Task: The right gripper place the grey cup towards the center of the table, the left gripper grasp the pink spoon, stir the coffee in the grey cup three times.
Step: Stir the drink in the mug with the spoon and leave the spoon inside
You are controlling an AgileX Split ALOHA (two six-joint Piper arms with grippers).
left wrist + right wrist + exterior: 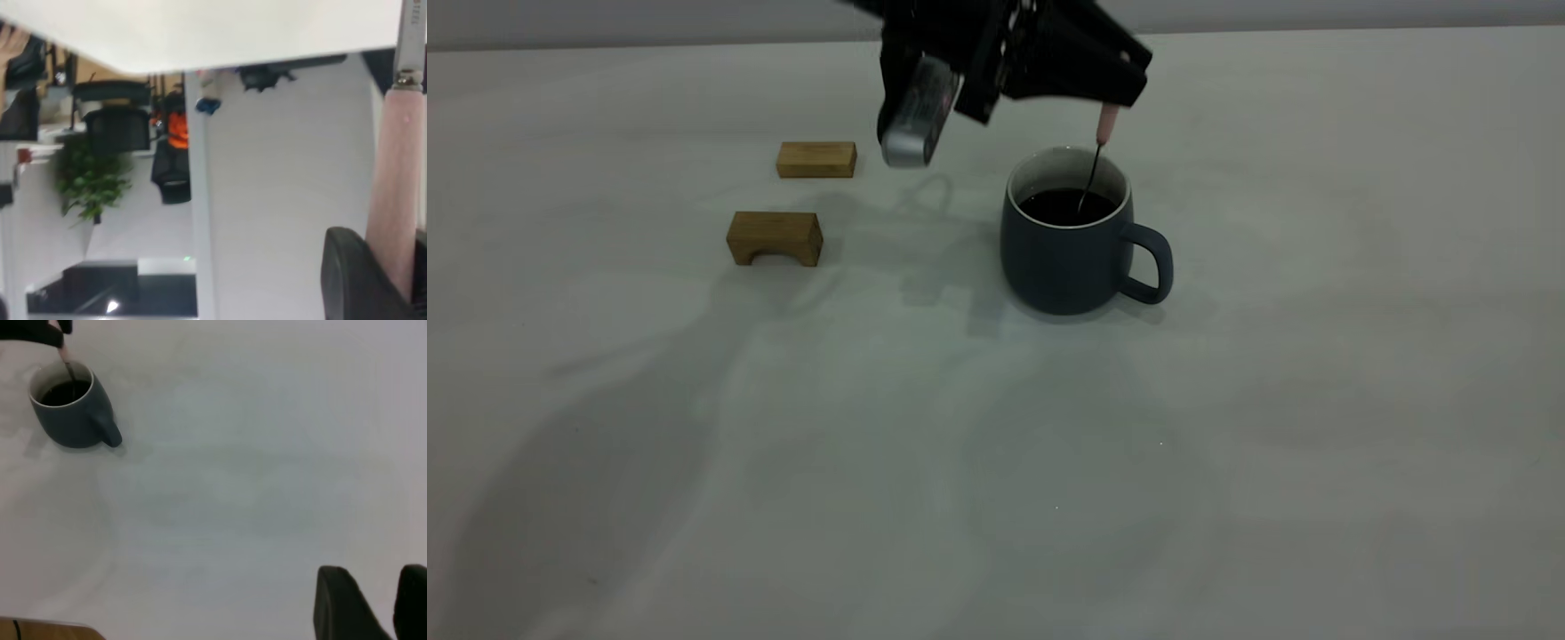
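Grey, the cup (pixel 1069 258) is already placed mid-table, well apart from the right gripper (pixel 373 603), whose jaws are apart and empty. Directly above the cup, the spoon (pixel 1096 169) is clamped by the left gripper (pixel 1110 100), its bowl sunk in the coffee (pixel 1063 206). Stirring is judged begun; completed turns cannot be told.

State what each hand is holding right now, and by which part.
The left hand holds the pink spoon by its handle's upper end. The right hand holds nothing.
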